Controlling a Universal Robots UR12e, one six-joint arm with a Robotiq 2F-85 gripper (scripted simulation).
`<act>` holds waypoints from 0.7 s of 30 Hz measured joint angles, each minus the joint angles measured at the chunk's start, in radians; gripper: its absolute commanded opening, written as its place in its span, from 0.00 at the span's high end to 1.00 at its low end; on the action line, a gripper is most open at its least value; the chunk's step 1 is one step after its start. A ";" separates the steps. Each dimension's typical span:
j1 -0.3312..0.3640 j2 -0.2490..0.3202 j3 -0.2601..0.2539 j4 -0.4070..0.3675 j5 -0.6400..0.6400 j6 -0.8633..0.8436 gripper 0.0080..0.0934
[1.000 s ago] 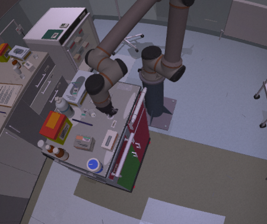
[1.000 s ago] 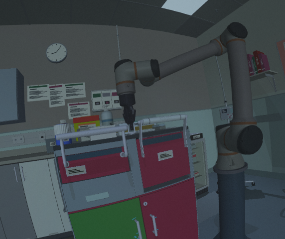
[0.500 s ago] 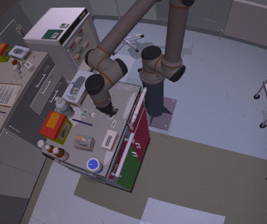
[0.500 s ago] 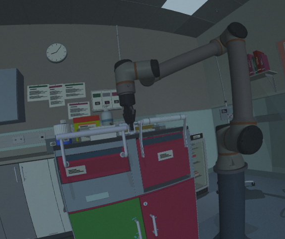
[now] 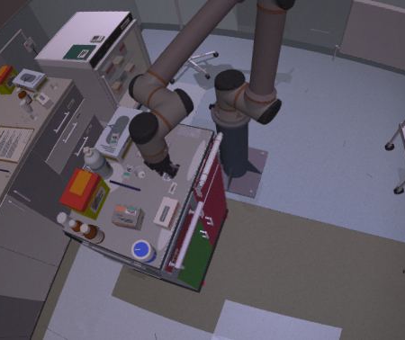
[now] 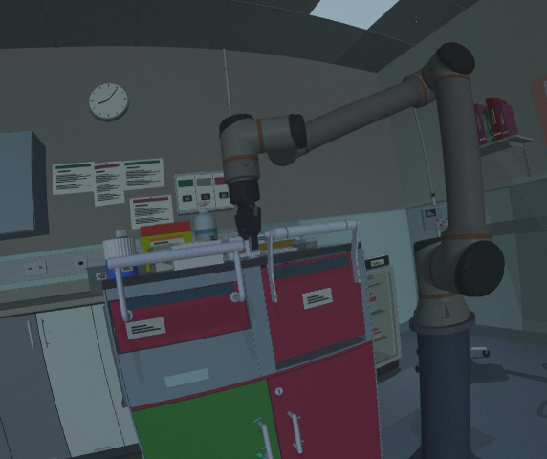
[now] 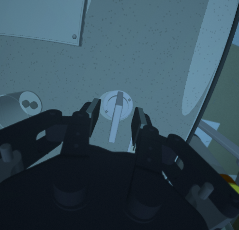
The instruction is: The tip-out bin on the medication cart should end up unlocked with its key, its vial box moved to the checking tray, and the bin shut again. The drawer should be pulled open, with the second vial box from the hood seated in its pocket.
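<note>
A pale key stands in its round lock on the cart top, between the fingers of my open gripper, which holds nothing and hangs straight down over it near the cart's front edge. On the cart's front, the left red tip-out bin with its white bar handle is shut. The right red drawer front carries a second bar handle. A white tray lies on the cart top toward the near end.
A red and yellow sharps box stands on the cart's far side with a carton, brown bottles, a blue-lidded jar and a clear bottle. A flat plate lies beyond the lock. A small vial lies to its left.
</note>
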 measured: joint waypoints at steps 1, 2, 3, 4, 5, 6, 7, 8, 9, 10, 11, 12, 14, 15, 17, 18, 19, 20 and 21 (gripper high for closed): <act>0.000 0.000 0.000 0.000 0.000 0.000 0.53; 0.000 0.000 0.000 0.000 0.000 0.000 0.53; 0.000 0.000 0.000 0.000 0.000 0.000 0.53; 0.000 0.000 0.000 0.000 0.000 0.000 0.53; 0.000 0.000 0.000 0.000 0.000 0.000 0.53; 0.000 0.000 0.000 0.000 0.000 0.000 0.53; 0.000 0.000 0.000 0.000 0.000 0.000 0.53; 0.000 0.000 0.000 0.000 0.000 0.000 0.53; 0.000 0.000 0.000 0.000 0.000 0.000 0.53; 0.000 0.000 0.000 0.000 0.000 0.000 0.53; 0.000 0.000 0.000 0.000 0.000 0.000 0.53; 0.000 0.000 0.000 0.000 0.000 0.000 0.53; 0.000 -0.001 -0.001 0.002 0.000 0.000 0.53; 0.000 -0.001 -0.003 0.005 0.000 0.000 0.53; 0.000 -0.003 -0.008 0.012 0.000 0.000 0.53; 0.000 -0.005 -0.011 0.018 0.000 0.000 0.53; 0.000 -0.007 -0.016 0.024 0.000 0.000 0.53; 0.000 -0.009 -0.021 0.031 0.000 0.000 0.53; 0.000 -0.011 -0.027 0.039 0.000 0.000 0.53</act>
